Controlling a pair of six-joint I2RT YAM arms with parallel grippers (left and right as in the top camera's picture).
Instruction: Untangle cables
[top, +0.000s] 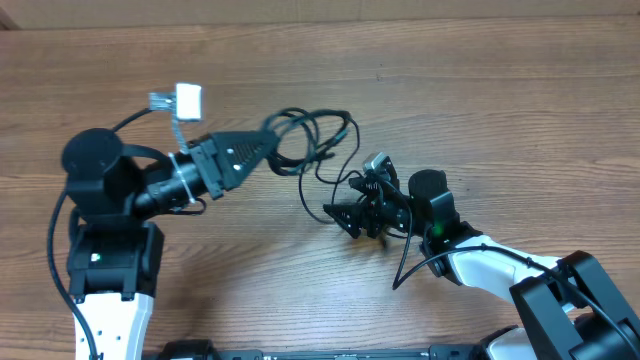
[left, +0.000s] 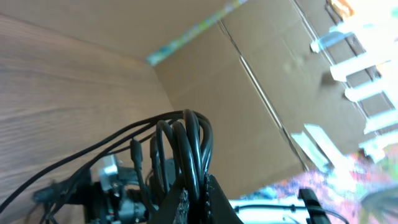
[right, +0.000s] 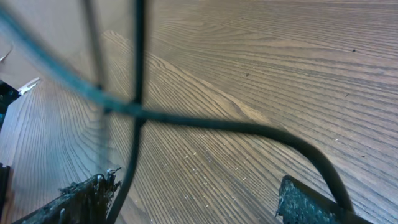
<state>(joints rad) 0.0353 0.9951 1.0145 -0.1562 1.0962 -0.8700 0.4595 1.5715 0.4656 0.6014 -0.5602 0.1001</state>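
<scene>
- Left gripper (top: 268, 143) was clenched on the cables (top: 315, 140), just left of centre in the overhead frame. In its wrist view, several loops (left: 186, 149) rose out of the shut fingers at the bottom.
- The bundle sat upper centre of the overhead frame. Loose ends trailed down towards the right gripper (top: 350, 215), and the silver part just above that gripper was its own wrist camera.
- Right gripper was released, with its jaws wide apart low over the table (top: 480, 100). It held nothing.
- In the right wrist view, one strand (right: 205, 122) crossed the frame above the gap between the fingertips, and two more ran down the left side. I could not tell whether any of them touched a pad.
- My reading of the step: line up on a single strand and pull it free of the loops.
- To do that well, I would centre one strand between the pads before closing, because a pinch on two would tighten the knot.
- I would pick the strand nearest a free end.
- I would keep the left grip firm as the anchor and draw the strand away from it slowly, towards lower right.
- I would watch the loops for bunching and stop if they cinched.
</scene>
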